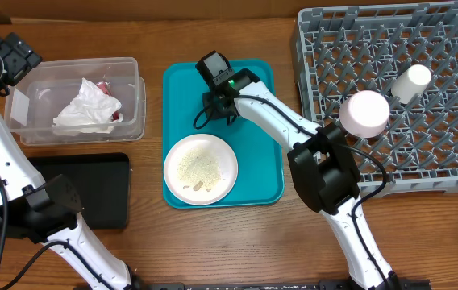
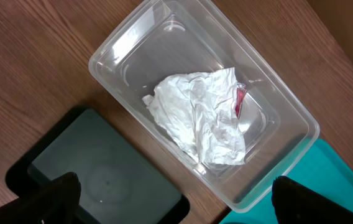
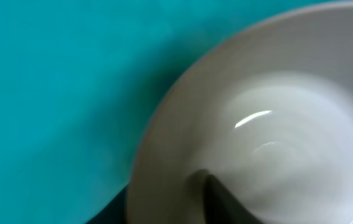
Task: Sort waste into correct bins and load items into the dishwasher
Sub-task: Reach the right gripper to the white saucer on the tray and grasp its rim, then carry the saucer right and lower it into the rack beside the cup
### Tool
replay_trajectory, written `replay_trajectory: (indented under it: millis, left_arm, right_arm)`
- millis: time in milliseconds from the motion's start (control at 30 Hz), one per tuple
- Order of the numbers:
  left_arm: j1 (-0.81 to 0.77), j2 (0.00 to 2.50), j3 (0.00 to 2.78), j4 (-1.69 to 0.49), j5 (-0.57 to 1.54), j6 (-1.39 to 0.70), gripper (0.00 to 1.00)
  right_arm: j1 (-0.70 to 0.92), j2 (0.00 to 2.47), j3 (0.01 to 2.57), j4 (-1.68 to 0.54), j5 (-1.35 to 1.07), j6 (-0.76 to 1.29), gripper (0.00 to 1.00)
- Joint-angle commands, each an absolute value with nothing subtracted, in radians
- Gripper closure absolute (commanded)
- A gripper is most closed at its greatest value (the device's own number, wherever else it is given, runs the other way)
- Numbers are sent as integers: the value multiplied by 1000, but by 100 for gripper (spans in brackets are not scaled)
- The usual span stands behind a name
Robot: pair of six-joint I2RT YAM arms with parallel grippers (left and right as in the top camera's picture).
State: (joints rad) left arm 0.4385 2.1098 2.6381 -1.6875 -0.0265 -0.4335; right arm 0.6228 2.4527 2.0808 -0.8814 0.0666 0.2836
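Right wrist view is filled by a bowl (image 3: 276,124) standing on the teal tray (image 3: 52,74). The right pincer (image 3: 164,199) has one finger inside and one outside the rim and is closing on it, I think in order to carry it to the rack (image 1: 447,145). Its arm folds at the elbow and reaches over the tray, wrist pointing down. Beside it the plate (image 1: 201,169) carries the rice (image 1: 193,167), not yet tipped out. The left pincer (image 2: 176,202) hangs wide open and empty over the clear tub (image 2: 127,43), where the napkin (image 2: 198,118) lies, next to the black tray (image 2: 102,168). Far right, the rack holds an upturned bowl (image 1: 364,113) and a cup (image 1: 413,80).
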Motion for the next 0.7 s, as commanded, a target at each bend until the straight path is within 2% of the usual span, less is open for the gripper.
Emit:
replay_trajectory:
  millis: [0,267,667]
  left_arm:
    - [433,2115,2638,-1689,-33,-415,0]
    - [433,2115,2638,-1689,-33,-415,0]
    - [433,2115,2638,-1689,-33,-415,0]
  right_arm:
    - [629,2440,2147,-920,76,289,75]
    - [629,2416,2282,-1055,40,316,85]
    - [629,2421,2225,-1050,64,307,80]
